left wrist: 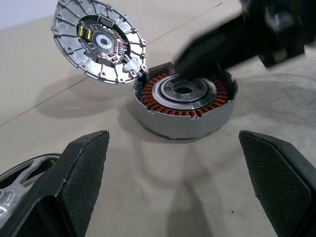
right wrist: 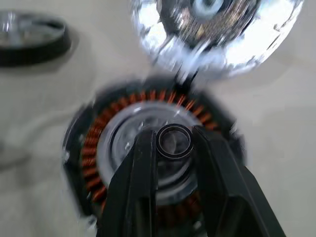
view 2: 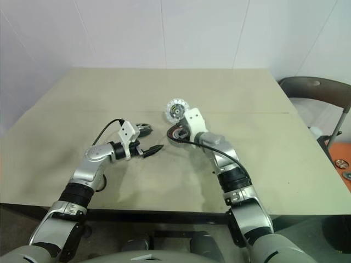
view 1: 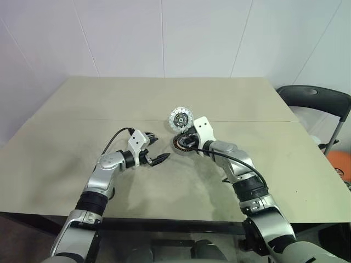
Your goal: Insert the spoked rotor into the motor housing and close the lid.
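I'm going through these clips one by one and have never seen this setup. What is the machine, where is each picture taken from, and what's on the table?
It is a two-armed humanoid robot at a beige table. The two wide pictures come from cameras in its head, looking down over both arms. The other two come from a camera on each wrist, looking along that arm's two black fingers.

On the table sits the motor housing, a round casing with orange copper windings around a silvery centre. Its hinged lid stands open behind it. A dark-rimmed spoked rotor lies on the table near the left gripper.

The left gripper is wide open, empty, facing the housing. The right gripper hangs over the housing's centre with its fingers close together around a small ring there; whether they touch it I cannot tell.
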Motion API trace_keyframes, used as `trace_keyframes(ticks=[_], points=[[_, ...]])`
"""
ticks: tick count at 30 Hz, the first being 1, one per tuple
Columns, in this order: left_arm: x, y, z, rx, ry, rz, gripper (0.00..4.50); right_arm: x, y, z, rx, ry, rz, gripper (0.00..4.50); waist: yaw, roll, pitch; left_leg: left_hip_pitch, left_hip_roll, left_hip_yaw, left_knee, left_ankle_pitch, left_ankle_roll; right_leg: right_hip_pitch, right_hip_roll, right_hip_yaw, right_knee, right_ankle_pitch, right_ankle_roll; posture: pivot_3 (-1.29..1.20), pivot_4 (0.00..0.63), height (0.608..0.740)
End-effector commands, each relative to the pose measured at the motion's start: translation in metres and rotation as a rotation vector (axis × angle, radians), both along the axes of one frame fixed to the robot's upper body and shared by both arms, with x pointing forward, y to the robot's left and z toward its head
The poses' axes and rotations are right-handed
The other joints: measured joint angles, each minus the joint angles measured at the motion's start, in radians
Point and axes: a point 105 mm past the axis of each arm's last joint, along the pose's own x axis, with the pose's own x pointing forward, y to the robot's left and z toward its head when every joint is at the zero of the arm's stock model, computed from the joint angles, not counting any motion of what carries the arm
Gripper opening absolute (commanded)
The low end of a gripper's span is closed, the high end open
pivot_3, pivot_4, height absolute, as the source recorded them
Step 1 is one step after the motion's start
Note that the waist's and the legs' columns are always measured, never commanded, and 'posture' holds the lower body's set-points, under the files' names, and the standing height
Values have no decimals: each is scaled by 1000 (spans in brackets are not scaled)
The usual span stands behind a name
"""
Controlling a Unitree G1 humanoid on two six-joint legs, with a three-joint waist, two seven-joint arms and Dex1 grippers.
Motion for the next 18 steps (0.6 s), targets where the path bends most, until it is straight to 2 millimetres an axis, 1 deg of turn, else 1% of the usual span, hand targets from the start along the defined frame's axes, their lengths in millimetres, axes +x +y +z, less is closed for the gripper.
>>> trace_keyframes(ticks=[1,5,10,14,18], points=[[5,-3,14,0,-59,-3,4500,0,3,6,-6,-12,11,756,0,0,0,0,0,0,0,0,0,0,0,0,0,0,0,0,0,740],[5,-4,12,2,-56,-3,4500,-5,3,-3,-20,22,25,756,0,0,0,0,0,0,0,0,0,0,0,0,0,0,0,0,0,740],[4,-4,9,4,-50,-3,4500,-7,5,-4,-9,25,27,756,0,0,0,0,0,0,0,0,0,0,0,0,0,0,0,0,0,740],[4,-3,4,15,-39,-1,4500,-11,11,-13,-12,41,45,756,0,0,0,0,0,0,0,0,0,0,0,0,0,0,0,0,0,740],[3,-2,2,18,-35,1,4500,-12,13,-14,-9,42,53,756,-1,0,0,1,0,0,0,0,0,1,0,0,0,0,0,0,0,740]])
